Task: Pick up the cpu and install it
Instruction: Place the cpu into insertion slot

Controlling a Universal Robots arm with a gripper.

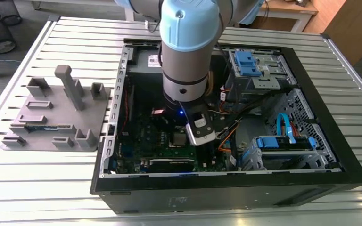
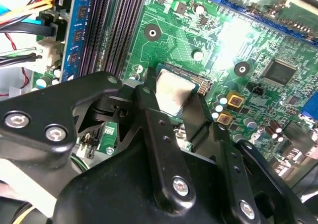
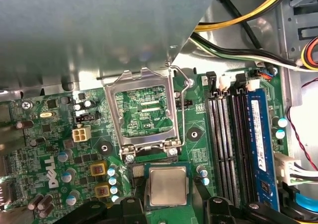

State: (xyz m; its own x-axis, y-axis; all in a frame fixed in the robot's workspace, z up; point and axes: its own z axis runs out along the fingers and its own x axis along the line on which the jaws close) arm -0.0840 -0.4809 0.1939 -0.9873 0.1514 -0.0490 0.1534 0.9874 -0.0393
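Clamping the cpu [image 2: 173, 92], the jaws press its opposite edges.

The big grey arm [image 1: 187, 47] comes straight down from above, and its top joint has a light blue cap. Its wrist [image 1: 182, 101] points down too, and a little blue light glows on it. At the bottom is the black end effector [image 2: 173, 102], held low. In the second wrist view its two black fingers [image 2: 149, 110] reach out side by side, and each one has round silver screws. The fingers sit close on two sides of the cpu [image 2: 171, 91] and press on its edges, so the end effector holds it.
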